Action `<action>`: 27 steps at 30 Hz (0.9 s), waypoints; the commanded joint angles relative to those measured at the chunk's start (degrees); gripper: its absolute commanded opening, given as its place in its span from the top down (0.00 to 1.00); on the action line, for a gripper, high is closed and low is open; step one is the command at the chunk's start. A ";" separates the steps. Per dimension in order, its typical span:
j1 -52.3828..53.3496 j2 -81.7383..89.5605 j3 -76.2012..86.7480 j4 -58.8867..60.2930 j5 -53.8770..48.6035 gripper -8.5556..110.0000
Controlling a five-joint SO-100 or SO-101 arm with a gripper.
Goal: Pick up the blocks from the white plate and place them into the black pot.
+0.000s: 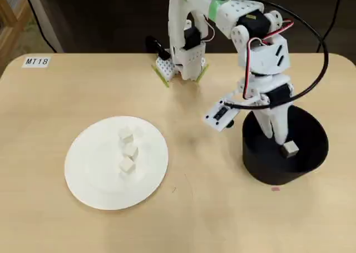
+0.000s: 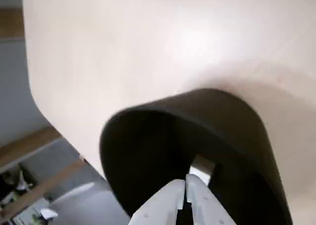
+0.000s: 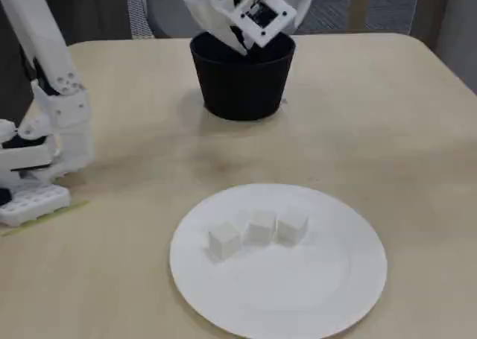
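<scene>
My jaws are closed empty over the pot [image 1: 267,164], one block [image 1: 290,148] in, three [image 3: 261,226] left on plate [image 3: 328,294].

light wooden table [image 1: 50,208] bears white plate [image 1: 89,175], black pot [image 1: 261,164], arm base [image 1: 181,67].

four blocks are counted in all: three blocks [image 1: 127,150] are seen lying on the one white plate [image 1: 89,175], and a fourth block [image 1: 289,148] is seen at the one black pot [image 1: 267,167]. one robot arm [image 1: 245,25] with one gripper [image 1: 280,137] is shown. one label [image 1: 36,61] is found on the one table [image 1: 222,219].
</scene>
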 commanded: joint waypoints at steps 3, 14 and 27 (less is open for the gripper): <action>16.61 0.26 -19.16 15.38 -5.19 0.95; 55.28 -8.44 -26.72 32.61 15.21 0.95; 60.56 1.32 -1.49 26.10 30.15 0.95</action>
